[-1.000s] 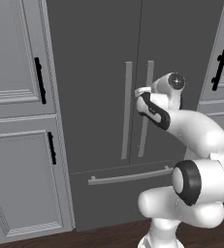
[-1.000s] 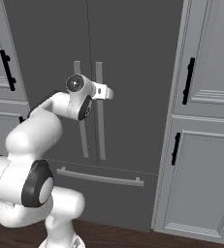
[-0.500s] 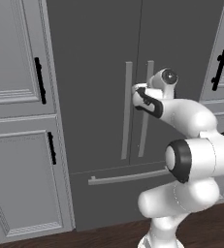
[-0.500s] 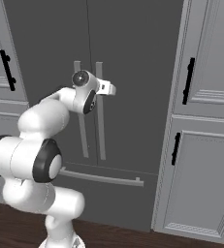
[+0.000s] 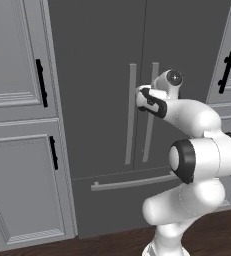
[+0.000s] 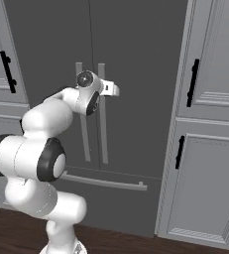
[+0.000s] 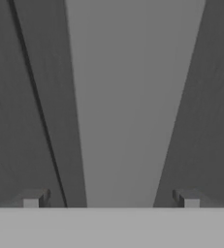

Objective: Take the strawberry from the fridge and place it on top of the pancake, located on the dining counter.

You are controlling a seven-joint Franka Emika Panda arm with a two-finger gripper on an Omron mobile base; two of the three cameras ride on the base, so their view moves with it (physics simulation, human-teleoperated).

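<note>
A: Nearest first, then. How does the pincer (image 7: 111,201) stand?

B: Wide apart and holding nothing. In the hand view its two tips rise at 7 and 5 o'clock, and the pale bar of a door handle (image 7: 133,101) runs between them from 6 up to 12 o'clock, touching neither tip as far as the picture tells.

A: So the bar's long axis lies straight up the gap?

B: Yes, upright in the room and centred between the tips, dead ahead of the hand. In the left base view the pincer (image 5: 140,98) sits at the upper part of the fridge's right-hand handle (image 5: 150,120); the other handle (image 5: 131,114) stands just beside it at 9 o'clock. A judgement only: the coming move is to close on that bar and pull the door outward.

A: Which arm is nearer?

B: There is a single arm, reaching up from the base, with its wrist level with the handle tops in the right base view.

A: And the strawberry?

B: The fridge (image 5: 97,70) has both doors shut, so the fruit presumably lies inside, beyond the pincer at 12 o'clock.

A: The surface, and the room?

B: The dining surface and pancake lie elsewhere. Below the doors runs the drawer bar (image 6: 103,181). Light grey cabinets (image 5: 17,150) with black pulls (image 6: 192,82) flank the fridge at 9 and 3 o'clock, above a dark wood floor (image 6: 111,243)
</note>
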